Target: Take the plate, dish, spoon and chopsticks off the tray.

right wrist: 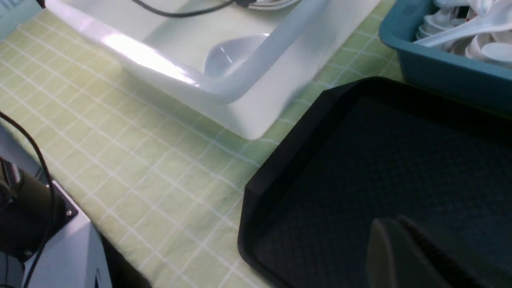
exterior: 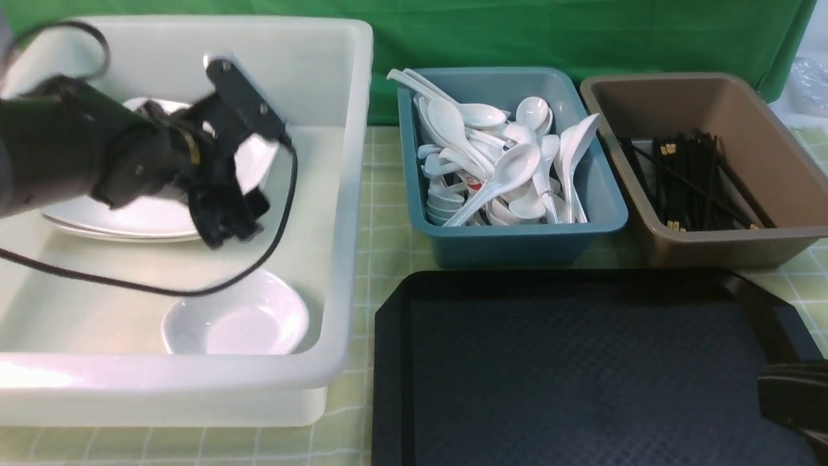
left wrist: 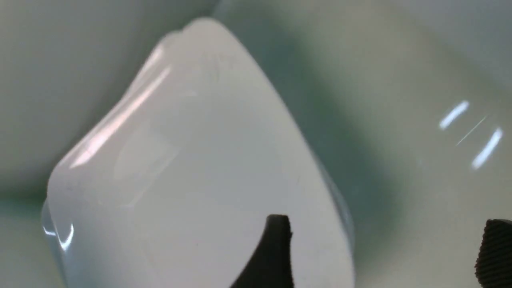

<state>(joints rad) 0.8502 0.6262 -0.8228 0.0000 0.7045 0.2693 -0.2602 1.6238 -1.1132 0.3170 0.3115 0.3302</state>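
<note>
Over in the upper left of the front view, the left hand (exterior: 223,188) sits inside the big white tub (exterior: 349,194), its jaws spread wide with nothing between them, right above the plate (exterior: 129,217), which lies on a stack of plates at the tub's far left. From the left wrist view the plate (left wrist: 192,168) fills the frame, one dark fingertip (left wrist: 274,248) over its glossy surface and the other fingertip at the frame's right edge, clear of it. The dish (exterior: 236,320) rests on the tub floor at lower centre-left of the front view, close to the tub's near wall, well apart from the plates. The tray (exterior: 582,362) spreads across the lower right, black and bare of crockery, on the green checked cloth of the worktop (exterior: 381,239). Behind it, the teal tub (exterior: 517,239) is heaped with white spoons (exterior: 511,171); which one is the task's spoon I cannot tell. The brown tub (exterior: 731,243) at upper right holds a bundle of black chopsticks (exterior: 692,184). The right hand (exterior: 792,398) peeks in at the lower right edge over the tray's corner; in the right wrist view its jaws (right wrist: 404,256) are pressed together, gripping nothing.
</note>
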